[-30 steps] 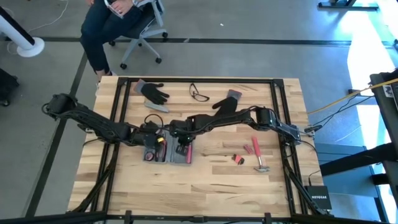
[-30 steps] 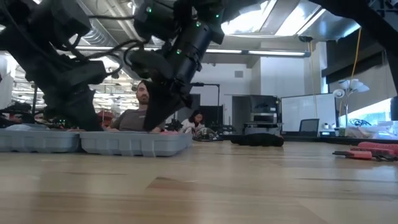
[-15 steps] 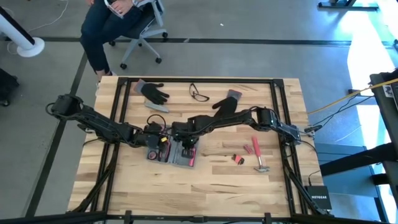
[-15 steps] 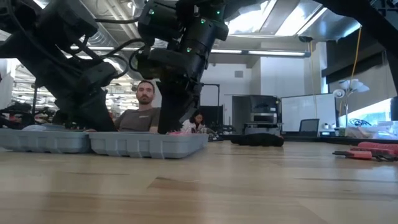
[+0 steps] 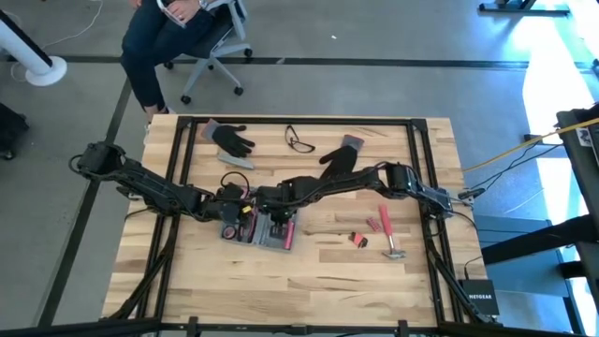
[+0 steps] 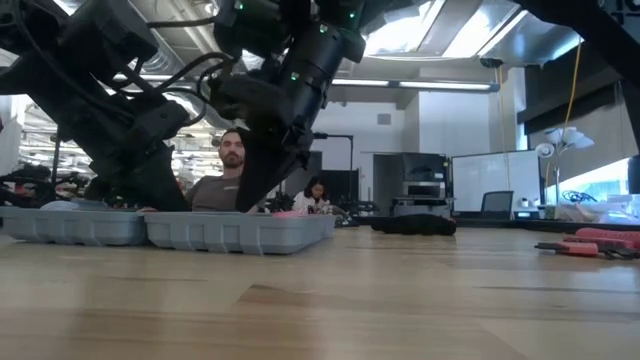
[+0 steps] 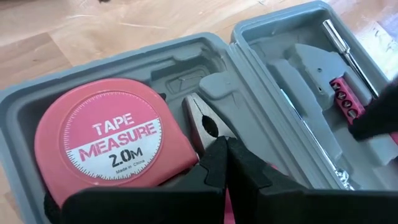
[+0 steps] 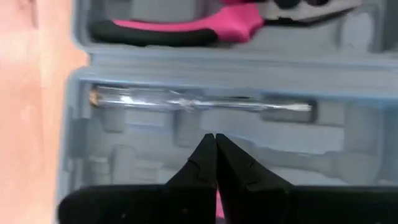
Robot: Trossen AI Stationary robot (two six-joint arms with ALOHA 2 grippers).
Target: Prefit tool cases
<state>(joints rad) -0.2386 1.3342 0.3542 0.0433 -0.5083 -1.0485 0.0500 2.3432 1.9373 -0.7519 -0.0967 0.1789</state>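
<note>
Tool case [image 5: 255, 227] lies open flat near the middle of the table [image 5: 318, 281], both halves side by side, recesses up. Long axis of the opened pair runs roughly across the table, skewed a little.

Left gripper [image 5: 234, 212] is over the left half, fingers pressed together, holding nothing. From its wrist view the tips [image 7: 225, 163] sit just above the pliers [image 7: 205, 124], beside the pink tape measure [image 7: 106, 140]. Contact: cannot tell.

Right gripper [image 5: 281, 217] is over the right half, fingers together too, empty. Its wrist view shows the tips [image 8: 213, 158] pointing at a moulded recess just short of the clear-handled screwdriver [image 8: 199, 102], which lies along that half's length; the pink-handled pliers [image 8: 186, 28] are in the other half beyond the hinge.

Key relation: each arm is right above its own half, so neither has to reach across. Loose tools, the hammer [image 5: 386, 234] and a small red item [image 5: 358, 240], lie well apart on the right arm's side, so the right arm looks the nearer one for fetching them.

Low view: case walls [image 6: 235, 232] sit flat on the wood.
</note>
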